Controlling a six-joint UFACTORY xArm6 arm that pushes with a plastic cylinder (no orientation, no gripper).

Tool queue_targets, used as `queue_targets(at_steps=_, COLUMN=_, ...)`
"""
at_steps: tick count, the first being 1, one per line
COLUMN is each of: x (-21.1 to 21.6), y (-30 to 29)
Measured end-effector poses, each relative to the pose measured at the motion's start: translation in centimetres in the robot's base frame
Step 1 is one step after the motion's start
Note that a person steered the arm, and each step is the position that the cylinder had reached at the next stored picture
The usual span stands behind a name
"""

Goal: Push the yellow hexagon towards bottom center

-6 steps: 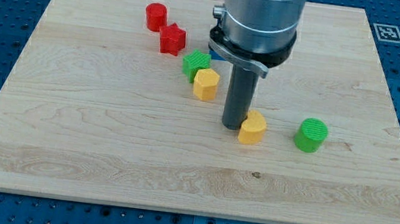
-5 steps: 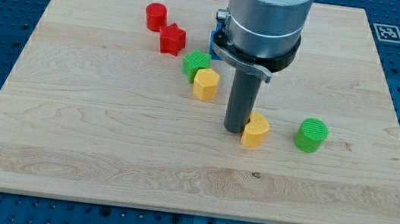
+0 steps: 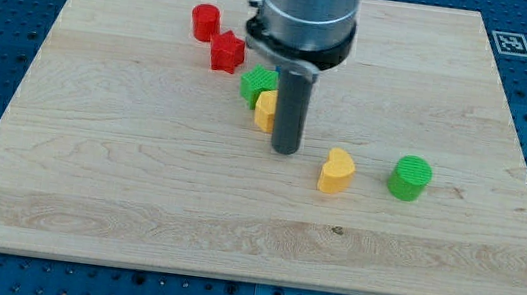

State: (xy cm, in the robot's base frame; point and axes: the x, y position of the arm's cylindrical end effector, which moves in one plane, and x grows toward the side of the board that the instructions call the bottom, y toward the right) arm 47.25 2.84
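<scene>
The yellow hexagon sits near the board's middle, partly hidden behind my rod. My tip rests on the board just right of and below the hexagon, very close to it; contact cannot be told. A green block touches the hexagon's upper left side. A yellow heart-shaped block lies to the right of my tip, apart from it.
A green cylinder stands at the right of the heart. A red star-shaped block and a red cylinder lie at the upper left. The wooden board ends at blue perforated table on all sides.
My tip has moved left and slightly up, away from the yellow heart and over to the yellow hexagon. The heart stays where it was left.
</scene>
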Motion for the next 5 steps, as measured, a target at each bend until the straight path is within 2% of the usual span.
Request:
queue_targets(at_steps=1, x=-0.7, y=2.1)
queue_targets(at_steps=3, x=-7.1, y=2.9)
queue_targets(at_steps=5, x=-7.4, y=-3.4)
